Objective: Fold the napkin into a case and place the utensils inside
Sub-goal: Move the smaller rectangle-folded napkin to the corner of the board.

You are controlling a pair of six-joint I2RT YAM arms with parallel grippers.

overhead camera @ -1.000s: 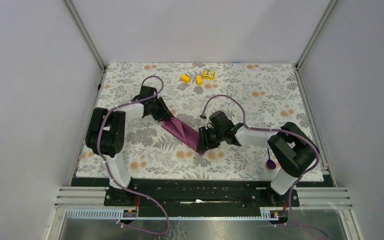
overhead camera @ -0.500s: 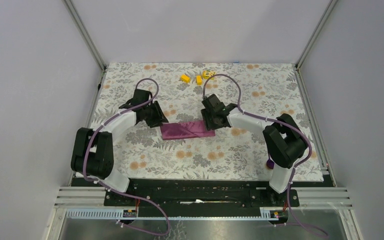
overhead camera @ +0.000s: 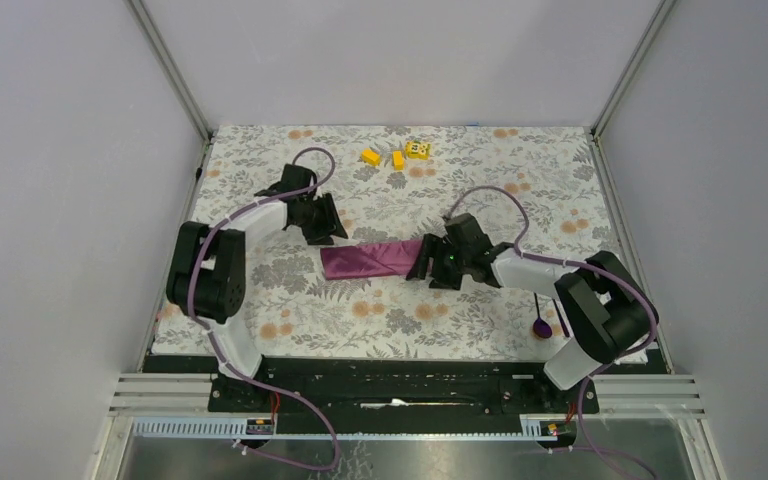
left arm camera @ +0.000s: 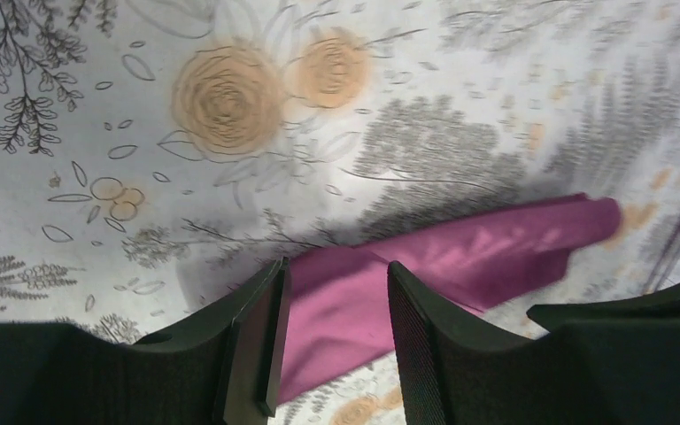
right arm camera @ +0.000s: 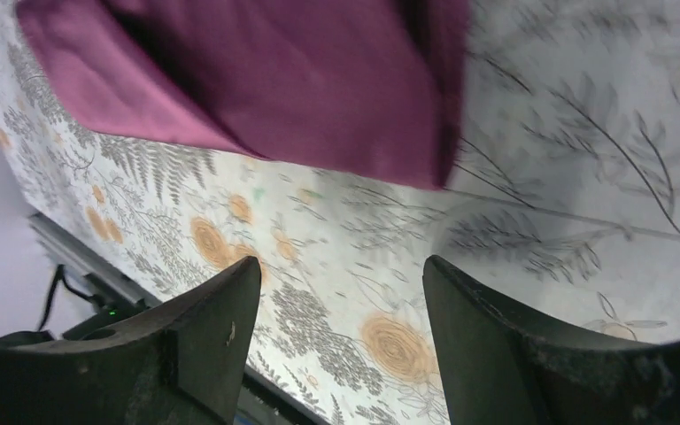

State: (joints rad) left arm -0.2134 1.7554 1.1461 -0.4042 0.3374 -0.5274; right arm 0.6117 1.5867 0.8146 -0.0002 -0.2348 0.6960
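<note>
Napkin is folded into a narrow plum strip, flat mid-table on the floral tablecloth. Long axis runs roughly left-right, with the right end a bit farther from the arm bases.

Left gripper sits at the strip's left end, just on its far side. Wrist view: its fingers are spread. The cloth's end shows in the gap between them, lying flat on the tablecloth, not pinched.

Right gripper is at the strip's right end. Its fingers are spread wide with only tablecloth between them. The cloth's edge is just ahead of the tips; can't tell if it touches.

Purple spoon lies near the right front edge of the tablecloth beside the right arm, handle partly hidden by it, well apart from the napkin.

Small yellow blocks sit near the far edge, well apart from the strip and both grippers.
</note>
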